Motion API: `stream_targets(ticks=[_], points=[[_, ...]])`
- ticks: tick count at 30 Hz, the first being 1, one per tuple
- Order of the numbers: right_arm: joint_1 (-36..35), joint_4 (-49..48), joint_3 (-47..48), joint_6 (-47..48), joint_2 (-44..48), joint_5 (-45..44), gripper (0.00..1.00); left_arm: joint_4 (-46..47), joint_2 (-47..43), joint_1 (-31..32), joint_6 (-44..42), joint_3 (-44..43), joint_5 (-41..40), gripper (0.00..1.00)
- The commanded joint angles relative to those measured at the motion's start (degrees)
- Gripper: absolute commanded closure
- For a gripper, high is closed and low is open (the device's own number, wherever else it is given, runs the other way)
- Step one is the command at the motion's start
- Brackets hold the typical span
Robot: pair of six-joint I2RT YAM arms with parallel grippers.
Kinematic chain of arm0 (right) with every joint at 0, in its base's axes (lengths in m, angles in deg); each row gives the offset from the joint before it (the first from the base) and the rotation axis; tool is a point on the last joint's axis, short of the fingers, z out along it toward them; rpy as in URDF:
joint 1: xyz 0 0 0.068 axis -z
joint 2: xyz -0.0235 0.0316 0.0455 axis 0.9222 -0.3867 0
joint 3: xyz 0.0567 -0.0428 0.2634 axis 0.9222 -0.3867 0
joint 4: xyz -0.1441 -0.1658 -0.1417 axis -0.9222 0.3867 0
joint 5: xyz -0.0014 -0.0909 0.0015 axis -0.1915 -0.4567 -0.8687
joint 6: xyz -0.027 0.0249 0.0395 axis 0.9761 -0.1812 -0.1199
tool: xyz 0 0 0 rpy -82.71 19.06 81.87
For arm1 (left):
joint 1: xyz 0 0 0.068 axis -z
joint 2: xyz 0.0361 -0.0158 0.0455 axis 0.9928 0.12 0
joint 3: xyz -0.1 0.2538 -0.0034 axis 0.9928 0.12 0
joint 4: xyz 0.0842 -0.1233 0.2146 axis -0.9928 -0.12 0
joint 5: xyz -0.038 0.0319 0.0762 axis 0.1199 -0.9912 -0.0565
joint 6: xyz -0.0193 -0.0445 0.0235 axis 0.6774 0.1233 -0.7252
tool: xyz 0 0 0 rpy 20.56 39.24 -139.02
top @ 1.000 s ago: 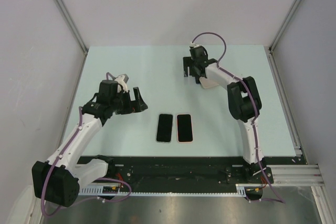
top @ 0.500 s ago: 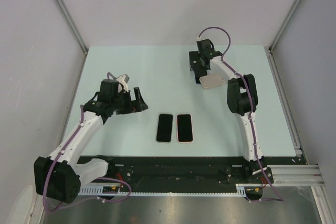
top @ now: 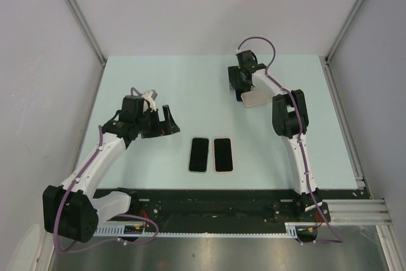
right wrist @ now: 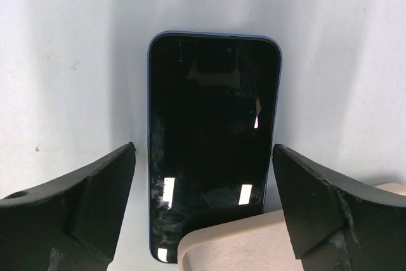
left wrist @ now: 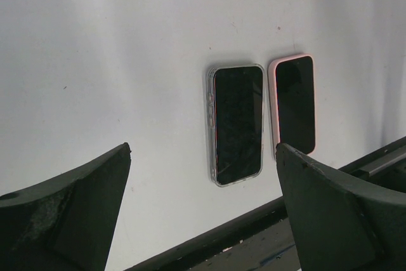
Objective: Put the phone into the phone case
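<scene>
A bare dark phone with a blue edge (right wrist: pixel 212 138) lies flat on the table between my right gripper's fingers. My right gripper (right wrist: pixel 203 149) is open and is lowered around it at the far middle of the table (top: pixel 240 84). The empty beige phone case (right wrist: pixel 254 242) overlaps the phone's near end and shows beside the gripper in the top view (top: pixel 255 98). The phone itself is hidden under the gripper in the top view. My left gripper (top: pixel 166 122) is open and empty, left of the two cased phones.
A phone in a clear case (top: pixel 199 155) and a phone in a pink case (top: pixel 222 155) lie side by side near the front edge; both show in the left wrist view (left wrist: pixel 237 122) (left wrist: pixel 294 104). The black front rail (top: pixel 241 196) runs in front of them.
My right gripper has shifted slightly to the right and turned over the far phone; the beige case now lies more exposed beside it. My left arm has barely moved.
</scene>
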Motion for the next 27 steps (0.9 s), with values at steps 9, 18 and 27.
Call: stream_targets(ticks=[9, 18, 27], points=[[-0.86, 2.15, -3.26, 0.51, 2.39, 0.50, 0.40, 1.21, -1.45, -0.40, -1.67, 0.46, 1.40, 0.02], [-5.42, -5.84, -34.60, -2.13, 23.46, 2.17, 0.42, 1.30, -3.39, -0.40, -1.94, 0.99, 1.92, 0.02], [-7.98, -4.53, -44.76, -5.90, 37.11, 5.59, 0.43, 1.82, -3.82, -0.31, -1.76, 1.34, 2.89, 0.03]])
